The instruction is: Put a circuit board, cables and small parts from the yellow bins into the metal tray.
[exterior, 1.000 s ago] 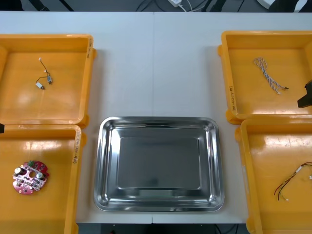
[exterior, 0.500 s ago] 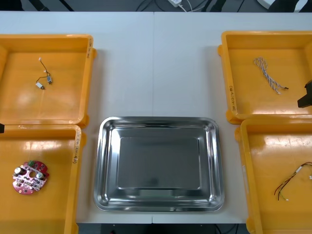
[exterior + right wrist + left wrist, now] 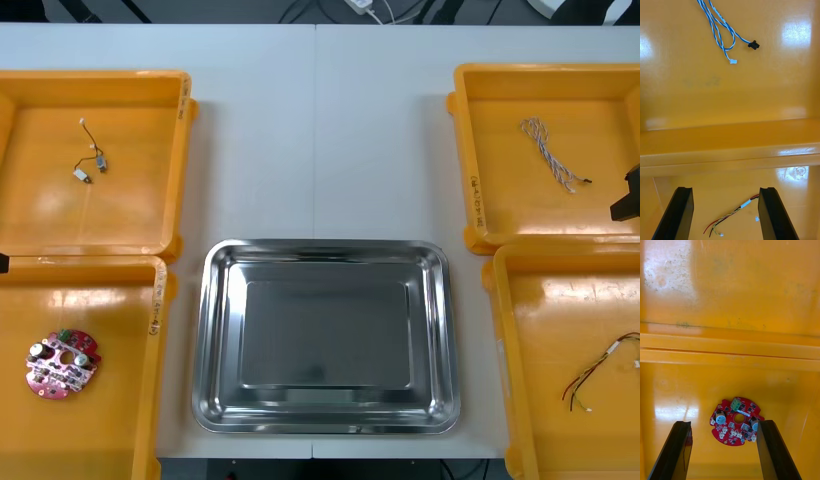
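Four yellow bins [image 3: 120,215] are counted on the one desk [image 3: 315,130], and one metal tray [image 3: 325,245] is counted between them. One round red circuit board [image 3: 62,362] is seen. Three cables are counted: one twisted blue and white cable [image 3: 548,152], one red and yellow cable [image 3: 600,372] and one thin black cable [image 3: 84,128], with two small metal parts [image 3: 82,175] beside it.

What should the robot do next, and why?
Probably lower the left hand onto the circuit board: it hovers open above the board in the near left yellow bin, and the metal tray is bare. The right hand waits open over the right yellow bins.
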Controlling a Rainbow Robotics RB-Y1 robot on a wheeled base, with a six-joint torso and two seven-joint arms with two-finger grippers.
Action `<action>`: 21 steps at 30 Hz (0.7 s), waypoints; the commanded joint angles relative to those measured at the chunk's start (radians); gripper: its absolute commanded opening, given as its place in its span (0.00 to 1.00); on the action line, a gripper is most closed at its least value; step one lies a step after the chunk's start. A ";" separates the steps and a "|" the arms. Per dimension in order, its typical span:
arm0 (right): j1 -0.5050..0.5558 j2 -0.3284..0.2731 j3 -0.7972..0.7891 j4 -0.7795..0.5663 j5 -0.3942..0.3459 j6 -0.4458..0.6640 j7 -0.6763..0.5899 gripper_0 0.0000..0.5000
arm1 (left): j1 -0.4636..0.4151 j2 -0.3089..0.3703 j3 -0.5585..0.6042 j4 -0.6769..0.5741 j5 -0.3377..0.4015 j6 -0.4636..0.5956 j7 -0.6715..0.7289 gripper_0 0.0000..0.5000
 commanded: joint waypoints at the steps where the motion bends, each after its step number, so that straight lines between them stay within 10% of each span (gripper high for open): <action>1: 0.001 -0.043 -0.034 -0.019 -0.005 -0.002 -0.007 1.00 | 0.016 0.046 0.030 -0.005 0.008 -0.009 -0.070 1.00; 21: 0.001 -0.043 -0.034 -0.019 -0.005 -0.002 -0.007 1.00 | 0.016 0.046 0.030 -0.005 0.008 -0.009 -0.070 1.00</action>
